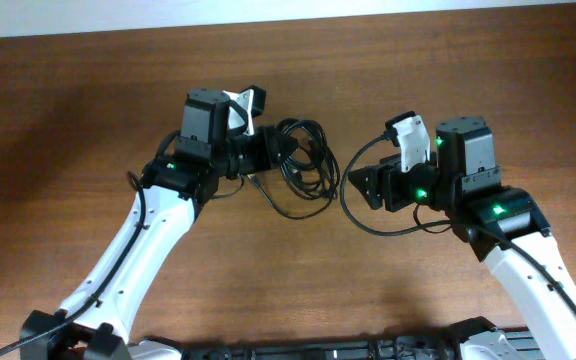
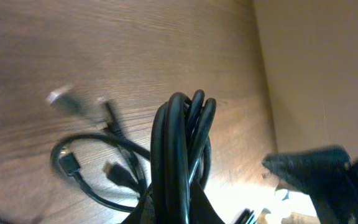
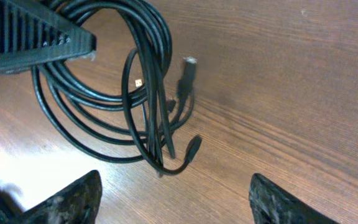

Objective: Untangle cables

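Note:
The cables are a clump of thin black loops with small plug ends, hanging from my left gripper above the wooden table near the centre. My left gripper is shut on a bunch of the strands at the clump's left side. In the left wrist view the gripped strands rise straight out of the jaws, and loose plug ends hang above the table. My right gripper is open and empty, just right of the clump. In the right wrist view its fingers spread wide below the loops.
The left gripper's finger shows in the top left of the right wrist view, over the loops. A thicker black wire fixed to the right arm curves over the table beside the right gripper. Bare wood lies in front.

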{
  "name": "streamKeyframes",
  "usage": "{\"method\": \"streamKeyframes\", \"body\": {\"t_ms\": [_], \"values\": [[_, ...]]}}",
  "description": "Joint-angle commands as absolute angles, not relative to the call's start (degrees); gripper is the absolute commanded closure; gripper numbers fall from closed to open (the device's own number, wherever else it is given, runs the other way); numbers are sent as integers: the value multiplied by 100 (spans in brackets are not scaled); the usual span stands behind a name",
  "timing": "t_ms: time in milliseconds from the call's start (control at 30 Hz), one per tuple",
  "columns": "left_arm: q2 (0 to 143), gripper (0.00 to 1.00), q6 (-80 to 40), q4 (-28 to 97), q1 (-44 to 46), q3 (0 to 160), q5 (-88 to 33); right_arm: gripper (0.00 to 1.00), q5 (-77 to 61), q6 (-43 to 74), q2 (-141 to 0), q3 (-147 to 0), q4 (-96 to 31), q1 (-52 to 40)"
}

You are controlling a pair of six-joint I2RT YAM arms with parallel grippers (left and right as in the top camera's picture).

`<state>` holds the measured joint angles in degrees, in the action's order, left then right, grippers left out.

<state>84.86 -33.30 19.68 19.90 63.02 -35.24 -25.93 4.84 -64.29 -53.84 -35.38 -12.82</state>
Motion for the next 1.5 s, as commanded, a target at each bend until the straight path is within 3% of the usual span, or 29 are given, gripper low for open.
{"method": "streamKeyframes", "body": {"t_ms": [0,167,233,833,1000,1200,1367,1467], "values": [[8431,100,-1907,1741,1970,6381,-4495,22,-2499,523,-6357,-5428,-3524,-1267],[8431,100,126,1177,1970,6381,-6722,22,-2589,515,-6355,-5428,-3579,-1267],[8431,100,513,1155,1970,6381,-7067,21,-2598,517,-6355,-5433,-3573,-1267],[8425,100,591,1092,1986,6381,-7137,22,-2847,475,-5933,-5433,-3610,-1269],[8425,100,318,1092,1986,6381,-6622,22,-2812,478,-5933,-5433,-3564,-1267],[8420,100,-978,1070,1986,6386,-4786,21,-2027,1085,-5933,-5433,-3621,-1267],[8204,100,-1540,943,2010,6392,-4311,12,-2023,1079,-5935,-5433,-3667,-1267],[7983,100,-1581,816,2023,6392,-4322,11,-1870,1083,-5940,-5433,-3667,-1267]]}}
